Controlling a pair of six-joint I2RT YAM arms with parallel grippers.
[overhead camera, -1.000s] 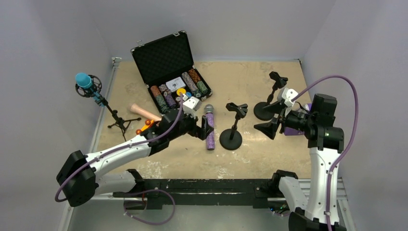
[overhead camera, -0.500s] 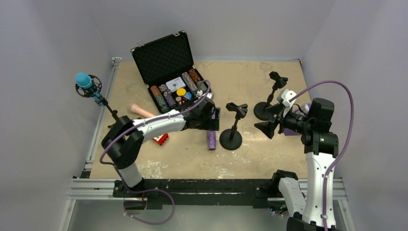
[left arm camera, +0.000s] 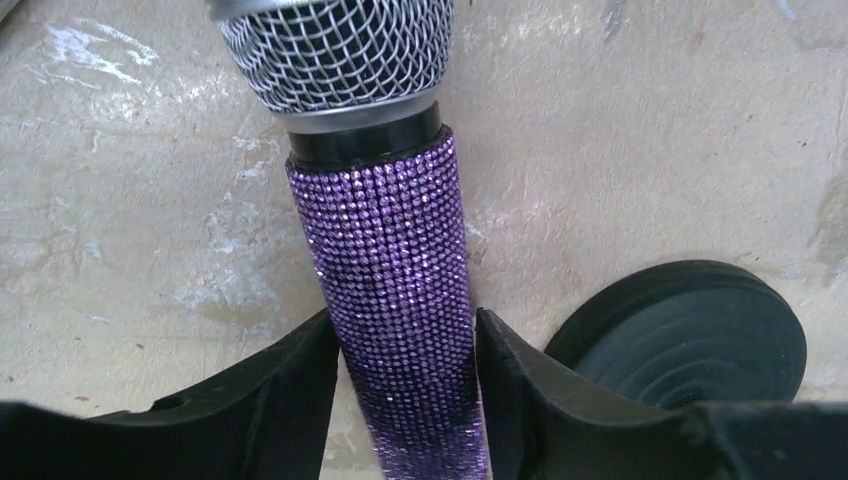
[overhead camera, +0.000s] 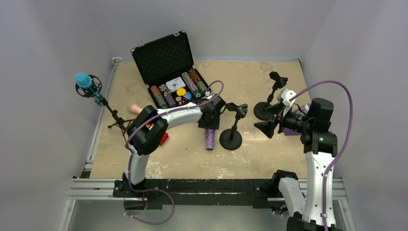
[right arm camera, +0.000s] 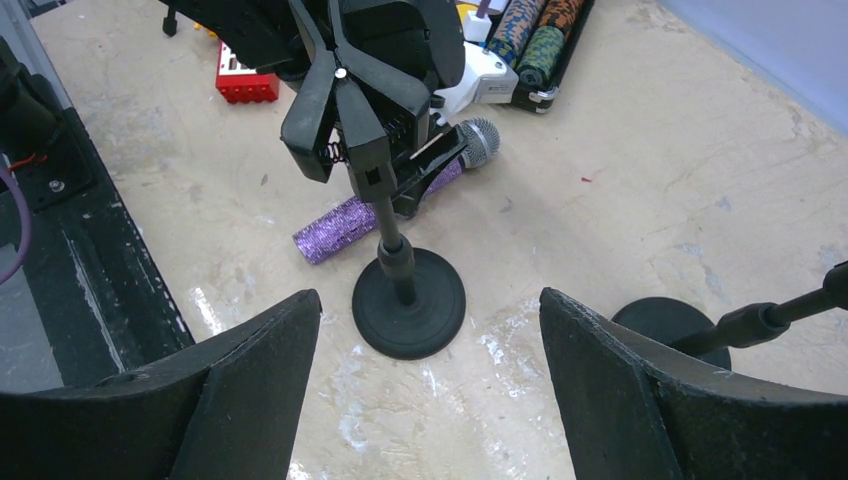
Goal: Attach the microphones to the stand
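We see the glittery purple microphone [left arm camera: 400, 290], with its silver mesh head, lying flat on the tan table [overhead camera: 269, 159] near the middle. Its head points toward the far side and its tail toward the near edge. The left gripper [left arm camera: 403, 330] straddles the sparkling body just below the head. In the left wrist view both black fingers [left arm camera: 290, 400] sit at the two sides of the handle, so we read the gripper as still closing on the microphone, which rests on the table.

Just to the right of it stands a black desk stand with a round base [overhead camera: 231, 138] and a spring clip [overhead camera: 237, 109] on top of its post. The edge of that base lies close beside the microphone's body. A second black round-based stand [overhead camera: 263, 111] stands farther right and farther back.

The right gripper [right arm camera: 428, 295] hangs above the table to the right of the nearer stand. Its jaws are spread wide, and it is apart from both stands.

At the far left, the bright blue microphone [overhead camera: 84, 81] sits in a ring mount atop a black tripod stand [overhead camera: 117, 122]. The peach-pink microphone [overhead camera: 136, 109] lies on the table just right of the tripod, mostly hidden behind the left arm. A small red block [overhead camera: 163, 139] lies beside that arm's elbow. At the far side an open black case [overhead camera: 163, 55] holds rows of poker chips.
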